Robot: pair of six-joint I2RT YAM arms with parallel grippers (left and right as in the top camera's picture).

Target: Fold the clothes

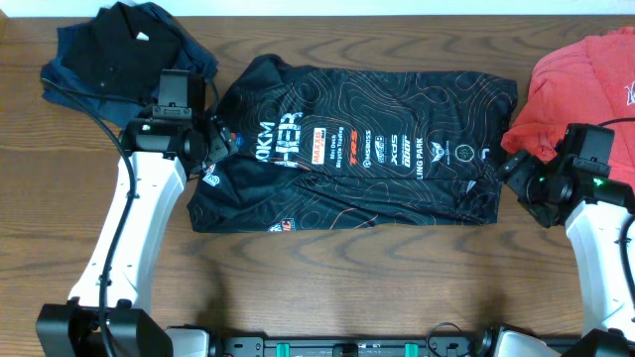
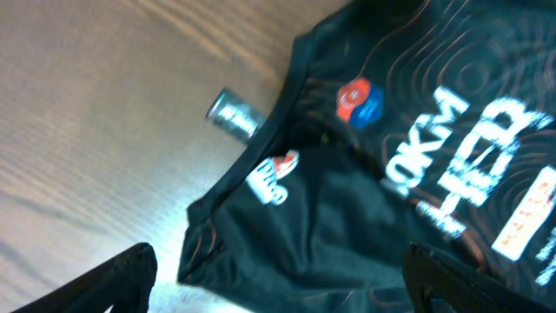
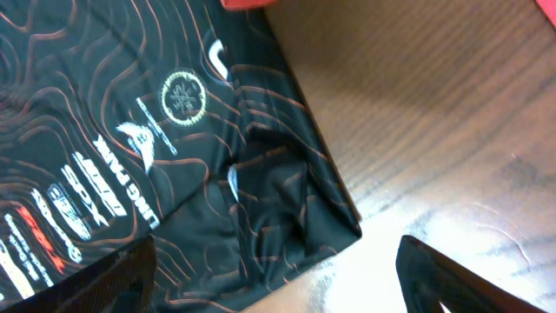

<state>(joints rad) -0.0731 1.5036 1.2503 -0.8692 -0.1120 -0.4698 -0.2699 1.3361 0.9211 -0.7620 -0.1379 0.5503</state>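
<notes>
Slick black jersey, thin orange contour lines and white logos, lies flat as a rough rectangle mid-bench on the wood grain. My left hand and right hand sit at its ends, both spread wide, gripping nothing. Dark clothes pile is back-left, and the coral T-shirt crowds my right hand.

Jersey centred on table; garment pile rear left; T-shirt against right edge.

Black jersey flat on wooden table, logos up
</notes>
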